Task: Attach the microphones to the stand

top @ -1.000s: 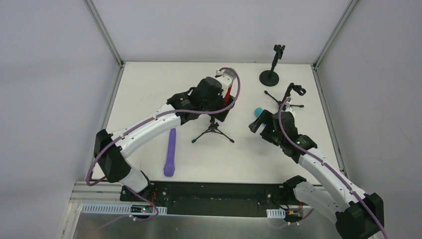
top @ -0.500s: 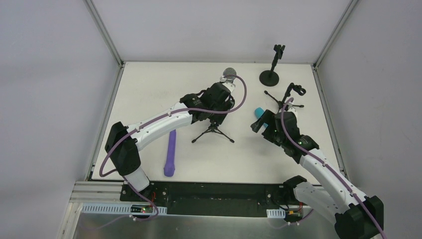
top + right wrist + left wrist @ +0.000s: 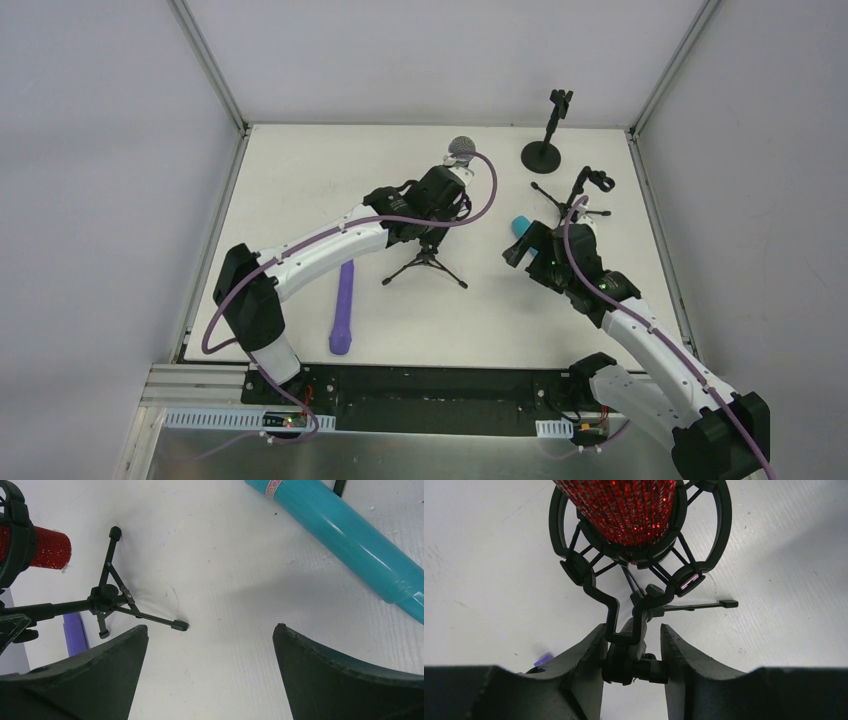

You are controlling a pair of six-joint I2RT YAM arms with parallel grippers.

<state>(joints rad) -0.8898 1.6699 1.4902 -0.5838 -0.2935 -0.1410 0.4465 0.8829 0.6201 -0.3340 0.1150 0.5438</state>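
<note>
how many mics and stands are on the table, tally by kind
microphones: 3 - red microphone, cyan microphone, purple microphone
tripod stands: 2 - middle tripod stand, right tripod stand
round-base stands: 1 - round-base stand
total: 6

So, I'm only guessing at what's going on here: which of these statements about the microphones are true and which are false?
1. The red microphone sits in the ring mount of a tripod stand. True.
2. The purple microphone is mounted on a stand. False: it lies flat on the table.
3. The right end effector grips the turquoise microphone. False: it is open and empty, and that microphone lies on the table.
4. The left end effector has its fingers on either side of the tripod stand's neck, below the red microphone. True.
5. Every stand holds a microphone. False: the round-base stand and the second tripod stand are empty.
</note>
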